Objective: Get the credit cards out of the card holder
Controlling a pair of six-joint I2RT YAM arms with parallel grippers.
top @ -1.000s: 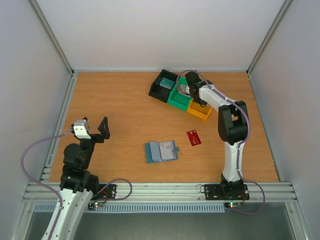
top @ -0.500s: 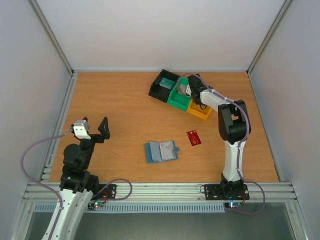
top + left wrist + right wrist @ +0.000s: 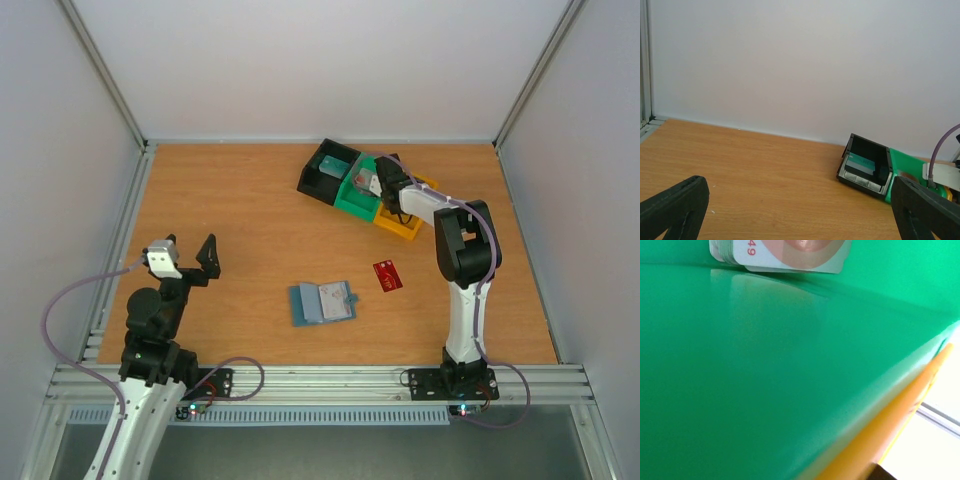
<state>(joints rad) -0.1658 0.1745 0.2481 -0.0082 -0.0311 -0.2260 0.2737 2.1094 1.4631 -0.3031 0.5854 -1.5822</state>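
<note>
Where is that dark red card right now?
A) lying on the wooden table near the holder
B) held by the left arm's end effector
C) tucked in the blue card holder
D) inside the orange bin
A: the dark red card lies flat on the wooden table, apart from the open card holder, with nothing gripping it.

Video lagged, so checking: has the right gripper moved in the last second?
Yes. In the top view, the right gripper has slid a little toward the near side, lower over the orange bin.
</note>
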